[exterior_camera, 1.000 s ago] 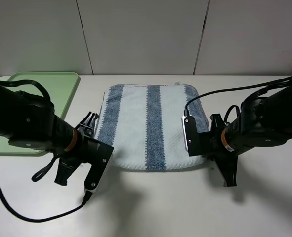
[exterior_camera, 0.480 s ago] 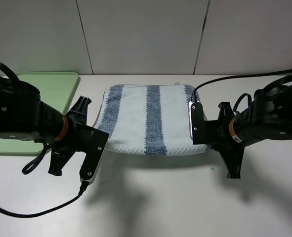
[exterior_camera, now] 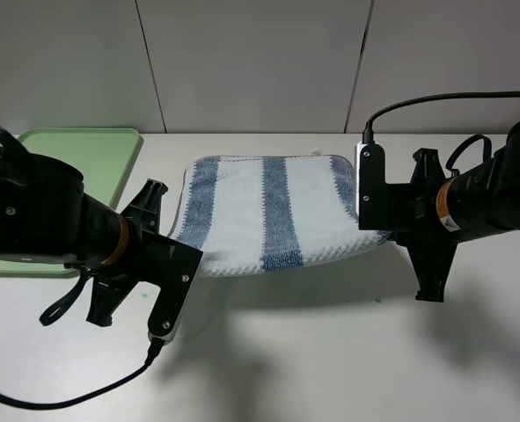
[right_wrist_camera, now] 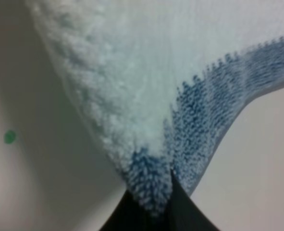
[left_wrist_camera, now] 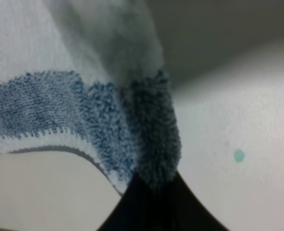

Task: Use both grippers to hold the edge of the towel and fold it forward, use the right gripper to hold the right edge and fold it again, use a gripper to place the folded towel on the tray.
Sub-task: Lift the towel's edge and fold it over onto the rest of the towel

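The striped blue and white towel (exterior_camera: 273, 211) lies in the middle of the table, its near edge lifted off the surface and sagging between the two arms. My left gripper (exterior_camera: 191, 256) is shut on the towel's near left corner. In the left wrist view, the black fingertips (left_wrist_camera: 154, 195) pinch the dark blue terry (left_wrist_camera: 151, 130). My right gripper (exterior_camera: 371, 230) is shut on the near right corner, and its wrist view shows dark blue terry (right_wrist_camera: 146, 82) clamped at the gripper (right_wrist_camera: 151, 204). The pale-green tray (exterior_camera: 97, 149) sits at the far left, partly hidden by the left arm.
A white wall rises right behind the towel's far edge. A small green dot (left_wrist_camera: 238, 155) marks the white table under the towel's near edge. Black cables (exterior_camera: 66, 387) trail from the left arm across the front of the table.
Both grippers have risen and moved toward the back wall with the towel's near corners. The near edge has come off the table and now casts a shadow below it.
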Controlling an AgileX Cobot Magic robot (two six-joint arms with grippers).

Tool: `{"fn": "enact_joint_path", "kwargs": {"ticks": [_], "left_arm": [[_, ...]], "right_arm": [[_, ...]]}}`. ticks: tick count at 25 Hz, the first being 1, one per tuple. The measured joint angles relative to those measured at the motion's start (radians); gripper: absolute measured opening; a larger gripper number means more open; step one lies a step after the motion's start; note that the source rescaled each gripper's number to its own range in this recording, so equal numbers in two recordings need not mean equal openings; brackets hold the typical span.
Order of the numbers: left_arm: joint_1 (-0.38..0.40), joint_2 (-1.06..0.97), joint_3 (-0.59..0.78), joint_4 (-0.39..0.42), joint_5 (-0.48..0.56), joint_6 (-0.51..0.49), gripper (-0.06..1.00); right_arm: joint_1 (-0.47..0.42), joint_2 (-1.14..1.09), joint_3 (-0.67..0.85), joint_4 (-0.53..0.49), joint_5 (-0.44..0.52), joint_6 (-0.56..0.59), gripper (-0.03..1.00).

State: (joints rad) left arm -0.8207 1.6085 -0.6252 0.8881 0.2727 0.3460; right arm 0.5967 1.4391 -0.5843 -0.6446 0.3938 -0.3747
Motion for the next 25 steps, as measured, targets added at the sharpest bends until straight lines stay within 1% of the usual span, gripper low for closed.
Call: {"fn": "enact_joint_path", "kwargs": {"ticks": [5, 9, 12, 17, 20, 25], "left_arm": [[-0.024, -0.022, 0.0, 0.0, 0.028, -0.059, 0.0], [-0.025, -0.112, 0.0, 0.0, 0.049, -0.089, 0.0], [-0.025, -0.186, 0.0, 0.0, 0.083, -0.1, 0.0], [-0.025, -0.27, 0.0, -0.005, 0.174, -0.105, 0.0], [-0.026, -0.286, 0.0, -0.043, 0.199, -0.105, 0.0], [-0.027, -0.287, 0.0, -0.098, 0.204, -0.096, 0.0]], "right_arm": [[0.074, -0.035, 0.0, 0.033, 0.042, -0.009, 0.0], [0.116, -0.037, 0.0, 0.047, 0.083, -0.009, 0.0], [0.122, -0.037, 0.0, 0.052, 0.107, -0.009, 0.0], [0.122, -0.037, 0.0, 0.071, 0.145, -0.009, 0.0], [0.122, -0.037, 0.0, 0.091, 0.156, -0.009, 0.0], [0.122, -0.038, 0.0, 0.126, 0.188, -0.004, 0.0]]}}
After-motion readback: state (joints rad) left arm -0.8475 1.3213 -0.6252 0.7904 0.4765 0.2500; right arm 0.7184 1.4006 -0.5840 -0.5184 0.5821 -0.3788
